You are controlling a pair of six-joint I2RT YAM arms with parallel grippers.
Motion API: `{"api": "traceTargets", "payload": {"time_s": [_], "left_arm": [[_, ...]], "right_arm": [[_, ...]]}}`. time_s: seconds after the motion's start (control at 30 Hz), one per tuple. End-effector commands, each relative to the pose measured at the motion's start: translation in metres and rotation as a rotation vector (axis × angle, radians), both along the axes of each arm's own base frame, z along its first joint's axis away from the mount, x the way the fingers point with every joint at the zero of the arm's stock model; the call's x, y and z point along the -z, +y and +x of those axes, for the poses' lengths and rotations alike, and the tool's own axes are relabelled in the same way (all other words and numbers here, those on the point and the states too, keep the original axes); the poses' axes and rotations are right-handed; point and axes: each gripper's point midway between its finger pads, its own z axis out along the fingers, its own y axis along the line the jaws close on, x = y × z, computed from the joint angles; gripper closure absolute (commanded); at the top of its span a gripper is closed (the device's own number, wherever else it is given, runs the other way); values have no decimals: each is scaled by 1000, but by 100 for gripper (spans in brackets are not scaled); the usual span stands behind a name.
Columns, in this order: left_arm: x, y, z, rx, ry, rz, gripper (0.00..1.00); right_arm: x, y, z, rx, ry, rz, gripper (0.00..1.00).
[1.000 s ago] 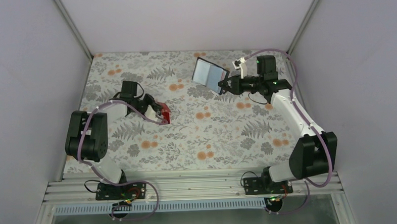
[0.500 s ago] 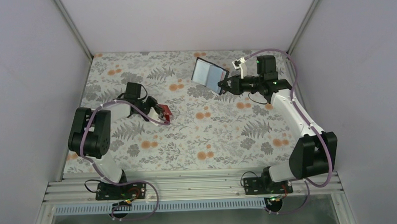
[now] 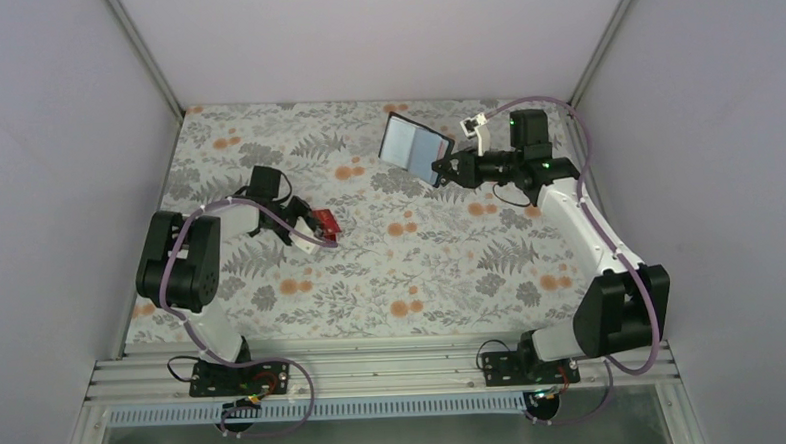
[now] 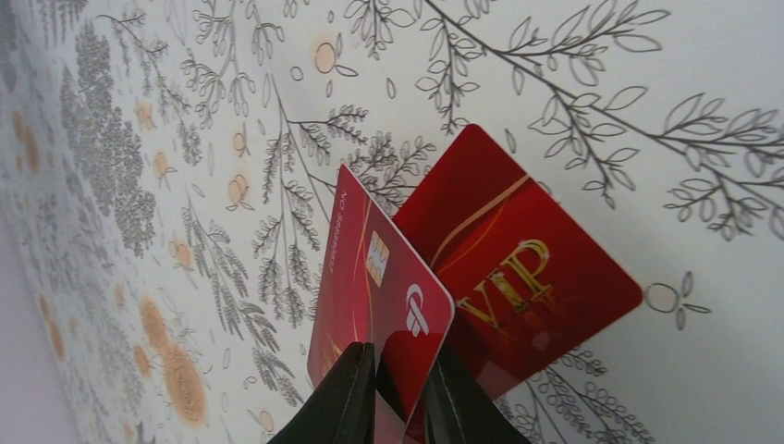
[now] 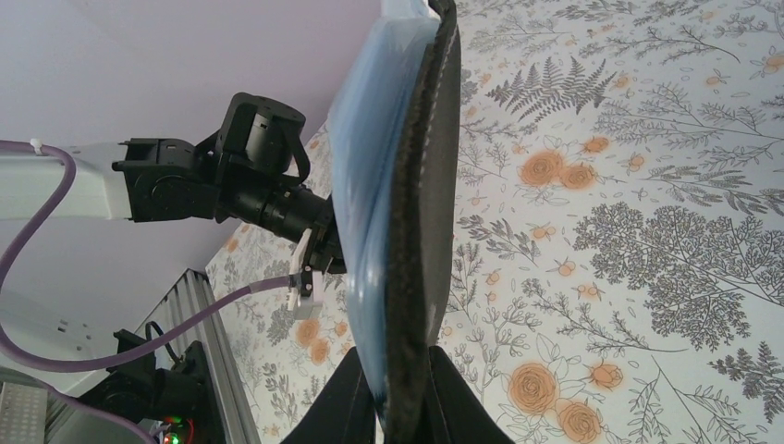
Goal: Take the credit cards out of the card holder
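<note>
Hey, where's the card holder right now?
In the top view the card holder is up off the floral tabletop at the far right-centre, held open by the right gripper at its near corner.

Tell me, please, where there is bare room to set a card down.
The table is bare between the left claw and the right arm, and in the far left corner. At that claw it is crowded: the VIP card lies by the card just let go.
</note>
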Motion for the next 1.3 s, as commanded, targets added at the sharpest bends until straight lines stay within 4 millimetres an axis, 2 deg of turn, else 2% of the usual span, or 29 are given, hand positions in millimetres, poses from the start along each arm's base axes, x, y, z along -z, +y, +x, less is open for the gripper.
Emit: {"api": "traceTargets", "payload": {"time_s": [0.0, 0.07, 0.27, 0.37, 0.47, 0.6, 0.63, 0.7, 0.8, 0.83, 0.9, 0.97, 1.03, 1.1, 1.17, 1.27], "left_arm": [[2, 2, -9, 549, -386, 198, 84], [0, 4, -8, 545, -385, 210, 78], [-11, 4, 1, 538, -412, 226, 39], [-27, 6, 6, 528, -409, 231, 30], [-60, 10, 10, 455, -341, 209, 22], [-130, 9, 18, 107, -131, 103, 13], [-153, 8, 20, -13, -78, 47, 11], [-194, 6, 21, -263, 66, -86, 11], [-232, 8, 15, -594, 310, -242, 18], [-245, 5, 11, -683, 395, -308, 18], [-272, -6, -9, -779, 594, -451, 16], [-303, -24, -39, -747, 771, -608, 2], [-335, -35, -60, -690, 863, -757, 0], [-353, -37, -70, -693, 915, -866, 0], [-356, -38, -72, -694, 943, -902, 0], [-340, -44, -74, -714, 1018, -864, 0]], "right_arm": [[-17, 3, -8, -29, -59, 18, 96], [-18, 3, -9, -27, -62, 17, 96], [-19, 3, -10, -29, -61, 20, 96], [-21, 5, -12, -39, -56, 32, 96], [-21, 9, -14, -53, -45, 34, 96], [-30, 20, -26, -112, -64, 50, 96], [-35, 22, -30, -128, -75, 53, 96], [-44, 29, -39, -158, -101, 57, 96], [-52, 38, -50, -198, -120, 64, 96], [-54, 40, -53, -207, -122, 63, 96], [-57, 47, -58, -227, -129, 65, 96], [-60, 55, -64, -255, -130, 72, 96], [-65, 63, -71, -285, -135, 76, 96], [-71, 73, -81, -324, -147, 85, 96], [-78, 83, -94, -373, -164, 98, 96], [-88, 93, -110, -422, -201, 117, 96]]}}
